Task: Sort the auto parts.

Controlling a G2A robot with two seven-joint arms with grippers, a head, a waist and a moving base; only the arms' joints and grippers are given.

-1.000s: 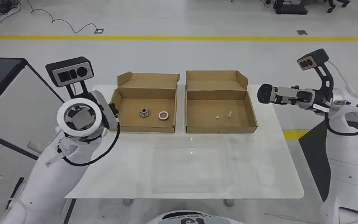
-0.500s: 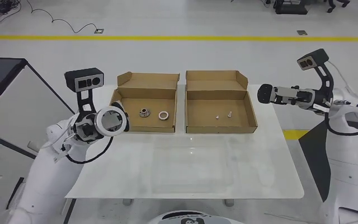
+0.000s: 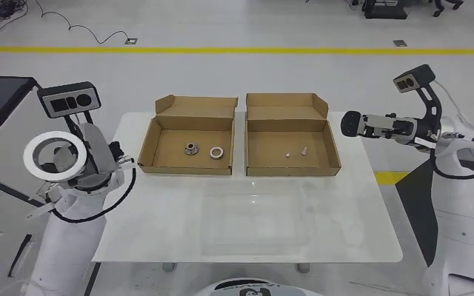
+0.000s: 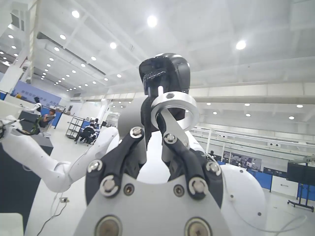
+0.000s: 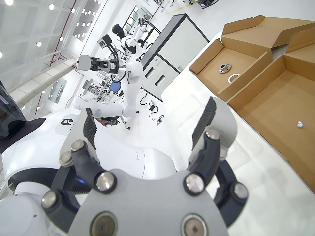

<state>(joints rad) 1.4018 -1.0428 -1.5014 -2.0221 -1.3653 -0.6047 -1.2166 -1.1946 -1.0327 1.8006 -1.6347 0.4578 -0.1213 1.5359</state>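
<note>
White table [image 3: 252,222] | two cardboard boxes [image 3: 170,152] | yellow-lined floor [image 3: 222,22] | left gripper [image 4: 153,121] clasps ring [image 4: 192,114]

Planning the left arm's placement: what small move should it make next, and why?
Probably carry the left gripper, shut on the metal collar, over the left box: that box already holds a similar ring and a flanged part, while the right box holds small fasteners.
</note>
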